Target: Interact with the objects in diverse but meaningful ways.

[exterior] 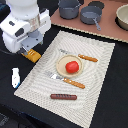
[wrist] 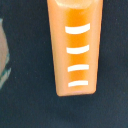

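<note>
orange bread-like block (wrist: 75,47) filling centre of wrist view, four white stripes across its top, lying on dark surface (wrist: 25,107), pale blurred shape (wrist: 3,55) at frame edge, unclear what

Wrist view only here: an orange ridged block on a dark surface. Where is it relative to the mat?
Observer: The bread block lies on the dark table, just off the striped mat's edge at the exterior view's left.
Operator: And the tomato?
Observer: The tomato sits on the tan plate, mid-mat.
Operator: Anything else off the mat?
Observer: The bottle lies on the table, apart from the block, lower in the exterior view.
</note>
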You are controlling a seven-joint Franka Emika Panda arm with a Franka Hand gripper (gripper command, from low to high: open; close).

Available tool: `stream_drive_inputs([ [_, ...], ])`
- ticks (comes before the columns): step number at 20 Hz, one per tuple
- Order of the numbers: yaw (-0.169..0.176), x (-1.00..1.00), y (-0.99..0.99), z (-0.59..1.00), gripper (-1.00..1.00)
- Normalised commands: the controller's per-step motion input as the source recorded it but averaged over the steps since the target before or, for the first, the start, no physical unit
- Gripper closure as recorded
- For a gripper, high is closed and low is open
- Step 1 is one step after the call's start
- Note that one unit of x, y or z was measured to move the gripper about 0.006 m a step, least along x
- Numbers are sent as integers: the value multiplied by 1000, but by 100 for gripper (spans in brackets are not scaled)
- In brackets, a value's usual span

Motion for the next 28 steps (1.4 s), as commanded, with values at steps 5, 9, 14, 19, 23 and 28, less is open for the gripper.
stream_drive_inputs([
  [5, 0, -251, 118, -400, -100],
  [9, 0, -406, 175, -327, -100],
  [14, 0, -446, 179, -326, -100],
  [19, 0, -458, 154, -315, -100],
  [23, 0, -426, 142, -299, -100],
  [28, 0, -318, 113, -221, 100],
])
